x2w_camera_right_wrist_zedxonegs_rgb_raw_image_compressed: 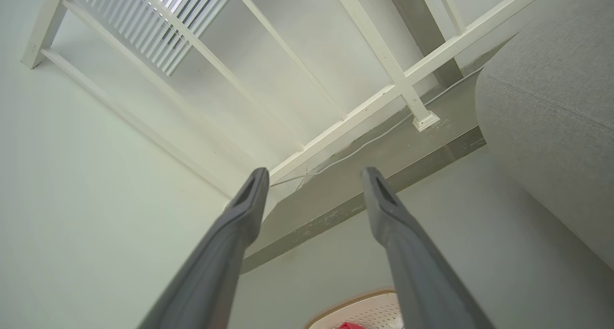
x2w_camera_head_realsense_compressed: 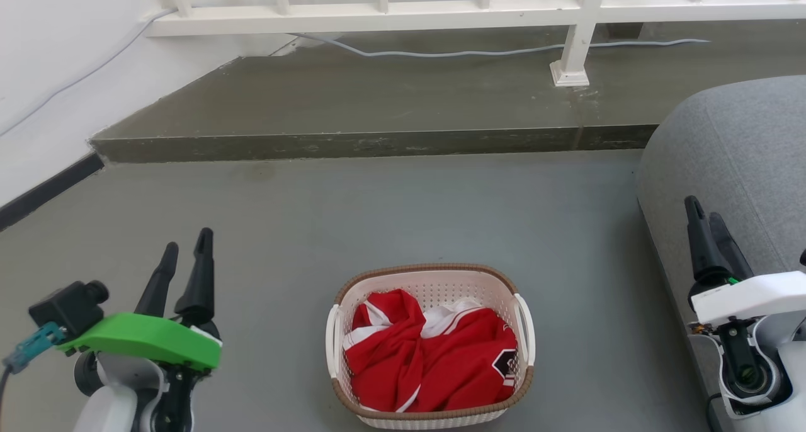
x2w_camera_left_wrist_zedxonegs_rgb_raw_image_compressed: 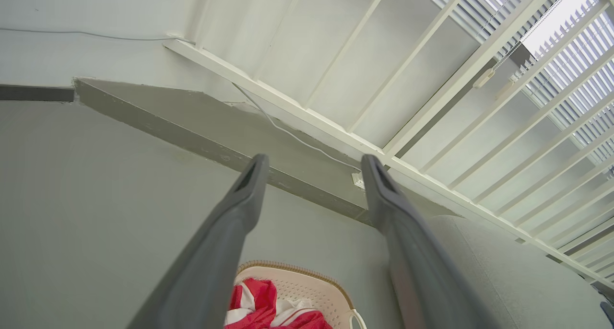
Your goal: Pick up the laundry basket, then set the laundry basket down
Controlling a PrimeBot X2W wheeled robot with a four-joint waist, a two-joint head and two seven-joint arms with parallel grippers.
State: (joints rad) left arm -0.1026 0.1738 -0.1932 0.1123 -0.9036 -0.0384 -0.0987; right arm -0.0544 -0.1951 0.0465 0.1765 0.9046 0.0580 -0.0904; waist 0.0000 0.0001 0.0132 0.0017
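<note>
Your left tool [x2w_camera_head_realsense_compressed: 187, 242] and right tool [x2w_camera_head_realsense_compressed: 702, 208] both stand open and empty, each well apart from the laundry basket [x2w_camera_head_realsense_compressed: 434, 269], which sits on the floor [x2w_camera_head_realsense_compressed: 315, 218] between them, close in front of you. It looks light and stiff, its plastic probably smooth, and the red garment [x2w_camera_head_realsense_compressed: 428, 350] inside adds little. Take the white side handles [x2w_camera_head_realsense_compressed: 332, 341], one per tool. Beyond lies a raised step [x2w_camera_head_realsense_compressed: 378, 104].
</note>
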